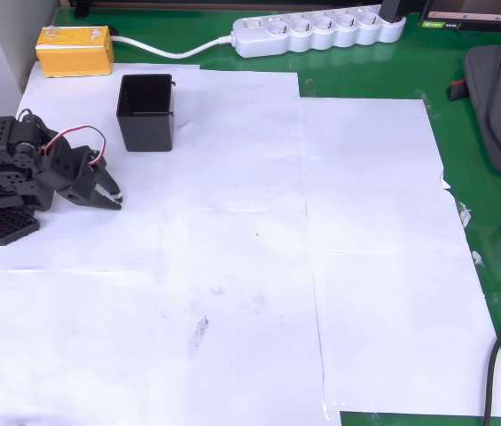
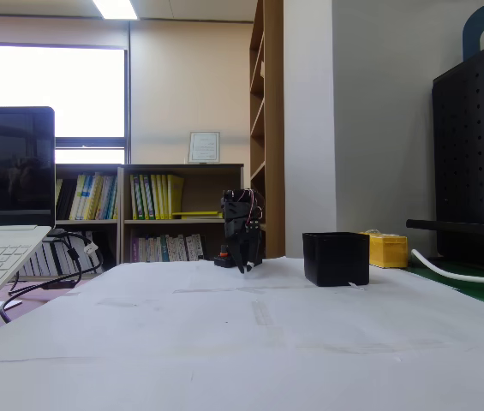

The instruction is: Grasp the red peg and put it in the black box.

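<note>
The black box [image 1: 146,111] stands open-topped on the white paper at the upper left of the overhead view; in the fixed view the black box [image 2: 336,259] is right of the arm. My gripper [image 1: 110,199] rests low by the robot base, below and left of the box, with its jaws a little apart and nothing between them. In the fixed view my gripper [image 2: 243,264] points down at the paper, left of the box. The red peg is out of view; the box's inside looks dark and I cannot tell what it holds.
A yellow block [image 1: 74,51] lies behind the box and a white power strip [image 1: 317,31] runs along the far edge. White paper sheets [image 1: 259,266] cover the green mat. A laptop [image 2: 2,214] stands at the left of the fixed view.
</note>
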